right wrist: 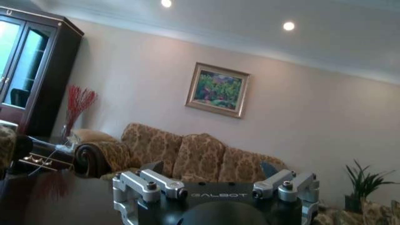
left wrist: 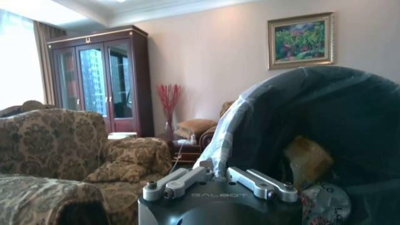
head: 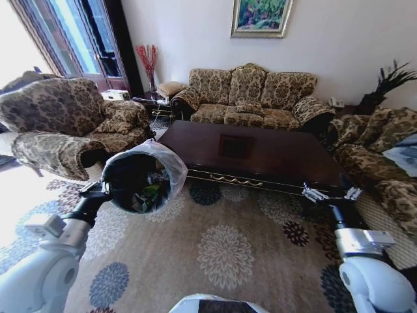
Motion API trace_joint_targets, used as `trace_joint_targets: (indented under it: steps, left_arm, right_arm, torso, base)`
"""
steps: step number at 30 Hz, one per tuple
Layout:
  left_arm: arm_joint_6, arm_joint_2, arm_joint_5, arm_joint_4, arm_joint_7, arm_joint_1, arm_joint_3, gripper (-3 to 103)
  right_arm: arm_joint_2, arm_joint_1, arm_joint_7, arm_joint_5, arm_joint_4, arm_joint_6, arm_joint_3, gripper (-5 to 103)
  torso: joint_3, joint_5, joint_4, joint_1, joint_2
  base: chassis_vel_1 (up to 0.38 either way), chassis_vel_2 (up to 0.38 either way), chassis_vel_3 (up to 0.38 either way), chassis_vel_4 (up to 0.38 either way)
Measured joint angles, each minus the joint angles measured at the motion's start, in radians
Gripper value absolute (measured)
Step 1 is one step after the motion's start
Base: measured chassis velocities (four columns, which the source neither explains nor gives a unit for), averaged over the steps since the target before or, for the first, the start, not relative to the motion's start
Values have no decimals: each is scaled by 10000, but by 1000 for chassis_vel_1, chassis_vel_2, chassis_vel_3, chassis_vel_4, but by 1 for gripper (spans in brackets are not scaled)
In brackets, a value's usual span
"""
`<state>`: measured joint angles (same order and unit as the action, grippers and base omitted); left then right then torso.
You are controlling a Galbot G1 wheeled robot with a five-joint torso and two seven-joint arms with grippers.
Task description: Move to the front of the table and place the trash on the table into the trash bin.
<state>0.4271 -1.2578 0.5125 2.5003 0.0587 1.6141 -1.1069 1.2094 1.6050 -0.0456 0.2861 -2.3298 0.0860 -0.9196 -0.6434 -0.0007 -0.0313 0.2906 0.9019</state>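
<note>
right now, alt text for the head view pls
The left gripper holds the bin tilted by its rim, trash visible inside, beside a dark table. The right gripper hangs open at the table's near right corner, with patterned sofas around a floral rug.

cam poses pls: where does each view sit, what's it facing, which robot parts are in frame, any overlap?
Head: up high, looking down over the table; both arms in frame, left end effector holding the trash bin, right end effector at the table's front edge.
Left wrist: faces the bin's rim.
Right wrist: faces sofa and painting, fingers spread.
Shared: painting, bin.
</note>
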Motion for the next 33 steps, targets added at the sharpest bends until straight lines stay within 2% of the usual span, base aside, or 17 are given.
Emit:
trace_joint_targets:
  steps: [4, 6, 13, 18, 19, 22, 24, 28, 33]
  left_arm:
    - [-16, 6, -37, -4, 13, 22, -13, 0]
    - [-97, 78, -19, -1, 56, 101, -79, 0]
    - [252, 336, -99, -140, 537, 562, -612, 0]
    - [298, 539, -93, -888, 778, 902, -676, 0]
    - [144, 538, -104, -1371, 864, 1023, -481, 0]
    - [-46, 493, -144, -1774, 889, 1078, -257, 0]
    - [-673, 373, -316, -2487, 881, 1144, 218, 0]
    - [-970, 265, -493, -3183, 776, 1169, 676, 0]
    - [-1019, 255, -771, -3734, 657, 1142, 934, 0]
  right_arm:
    - [49, -12, -10, -15, -6, 0, 85, 100]
    - [151, 17, -13, -39, -12, -4, 114, 100]
    - [369, 103, 41, -92, -50, -80, 116, 100]
    - [631, 144, 156, -174, 35, -209, 119, 100]
    - [764, 219, 260, -220, 73, -252, 118, 100]
    - [879, 288, 331, -270, 104, -311, 120, 100]
    - [1089, 373, 370, -363, 139, -428, 158, 100]
    - [1218, 408, 376, -418, 146, -482, 173, 100]
    - [1264, 404, 376, -487, 197, -496, 192, 100]
  torso:
    - [0, 0, 0, 0, 0]
    - [0, 21, 8, 0, 0]
    - [1, 10, 5, -3, 1]
    - [0, 5, 1, -2, 0]
    - [0, 3, 3, -1, 0]
    - [0, 4, 5, -1, 0]
    - [1, 4, 5, -2, 0]
    - [29, 4, 6, -32, -58]
    - [117, 4, 5, -103, -222]
  base:
    - [-2, 26, -6, -27]
    - [-48, -59, 11, 15]
    - [-46, -42, 1, 9]
    - [0, 0, 0, 0]
    - [0, 0, 0, 0]
    - [0, 0, 0, 0]
    - [0, 0, 0, 0]
    - [0, 0, 0, 0]
    - [0, 0, 0, 0]
